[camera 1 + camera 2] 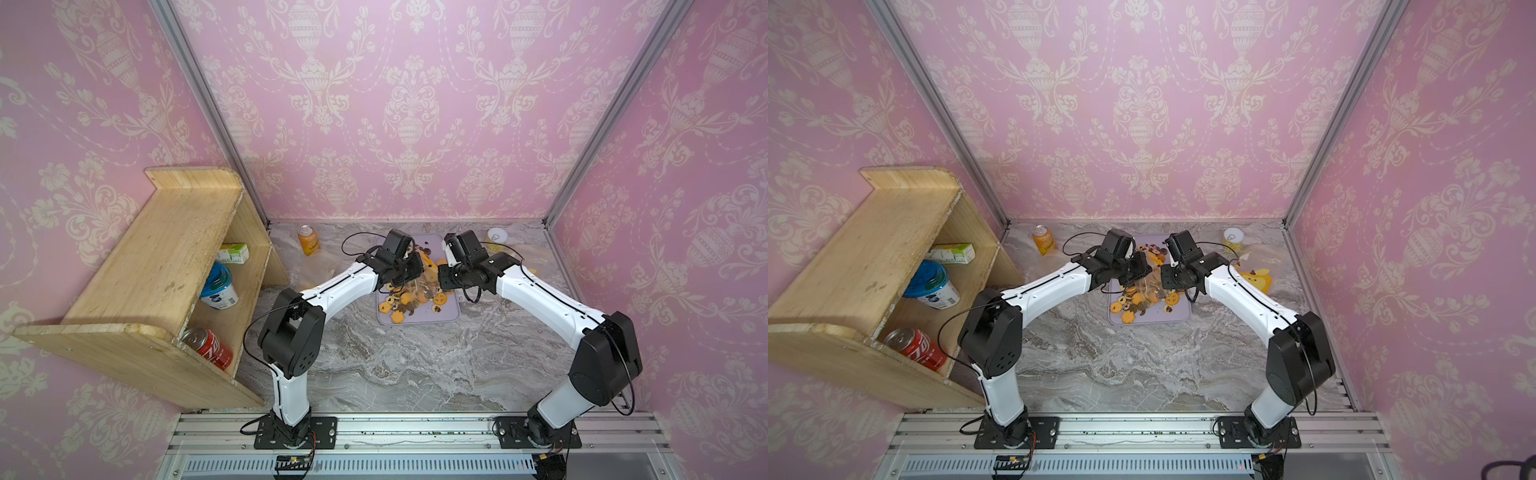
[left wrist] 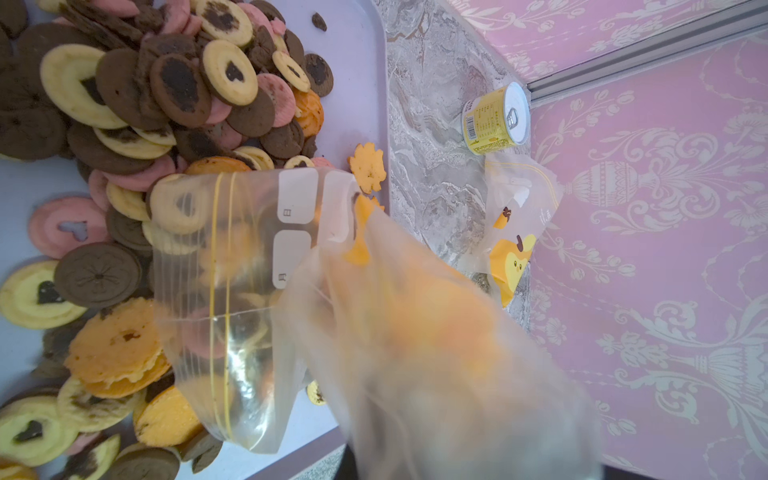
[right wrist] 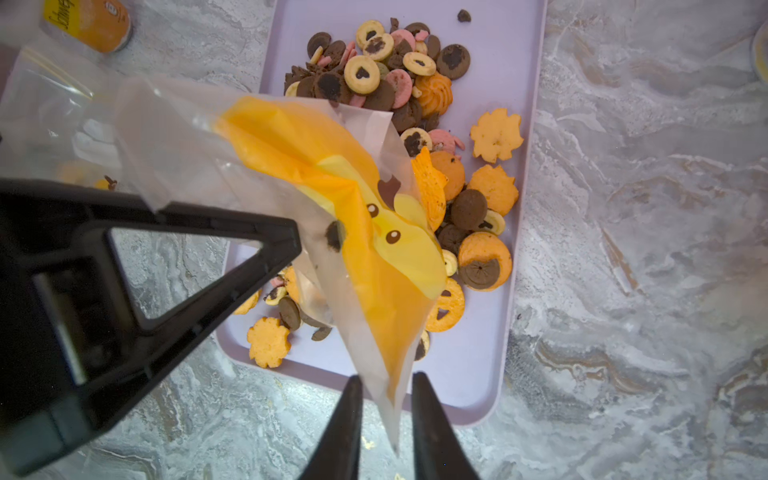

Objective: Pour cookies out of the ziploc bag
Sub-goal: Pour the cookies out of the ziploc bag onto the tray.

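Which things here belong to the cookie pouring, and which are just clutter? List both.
Job: ziploc bag, cookies, purple tray.

Clutter: orange can, yellow can, second bag, wooden shelf, red can, blue-lidded tub, green carton.

ziploc bag over cookies on tray

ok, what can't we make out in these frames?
- Left end effector fingertips: left wrist view, the blurred clear ziploc bag with yellow cartoon print covers them.
- Round brown, tan, orange and pink cookies on the lilac plastic tray: too small to count in both top views; arms cover some.
- Any cookies inside the bag: print and creases hide them in both wrist views.
- Orange drink can: label cut by right wrist view's edge.
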Controlling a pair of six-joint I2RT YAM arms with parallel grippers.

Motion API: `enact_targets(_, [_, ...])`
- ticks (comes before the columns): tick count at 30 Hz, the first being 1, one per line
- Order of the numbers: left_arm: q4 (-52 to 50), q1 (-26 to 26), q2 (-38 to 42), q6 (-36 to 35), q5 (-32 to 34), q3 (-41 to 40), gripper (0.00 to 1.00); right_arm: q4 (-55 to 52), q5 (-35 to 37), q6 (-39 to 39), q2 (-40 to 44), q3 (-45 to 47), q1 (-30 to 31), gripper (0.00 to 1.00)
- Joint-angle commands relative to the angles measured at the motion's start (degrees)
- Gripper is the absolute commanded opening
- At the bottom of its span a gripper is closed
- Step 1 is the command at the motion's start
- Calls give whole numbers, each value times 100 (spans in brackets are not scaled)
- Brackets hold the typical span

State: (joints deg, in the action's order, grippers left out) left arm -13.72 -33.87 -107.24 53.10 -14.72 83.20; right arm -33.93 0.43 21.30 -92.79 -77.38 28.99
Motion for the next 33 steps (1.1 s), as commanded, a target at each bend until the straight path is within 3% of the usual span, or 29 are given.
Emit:
enact_targets(1, [86, 47, 199, 111, -55, -69, 1, -65, -279, -67, -24, 69, -18, 46])
enact_targets(3, [94, 50, 200, 105, -64, -72, 1, -32, -269, -31, -21, 107, -21, 53])
enact_targets(10, [123, 49, 191, 142, -114, -84, 1, 13, -251, -47, -216, 46, -12, 61])
enact_targets(15, [176, 50, 219, 181, -228, -111, 2, 91, -254, -99, -438, -165, -16, 60])
enact_targets(21, [187, 51, 291, 142, -303, -137, 11, 219, -159, -168, -475, -286, -10, 14])
enact_targets(24, [211, 56, 336, 106, -356, -144, 23, 239, -106, -187, -441, -286, -34, 0])
enact_targets(26, [237, 64, 423, 79, -374, -194, 36, 248, -61, -188, -414, -277, -52, 0])
enact_targets(30, [189, 129, 818, -61, -211, -447, 77, 311, -109, -121, -332, -251, -126, 0])
enact_targets(33, [102, 236, 1161, -177, -113, -720, 99, 308, -151, -91, -353, -315, -170, 0])
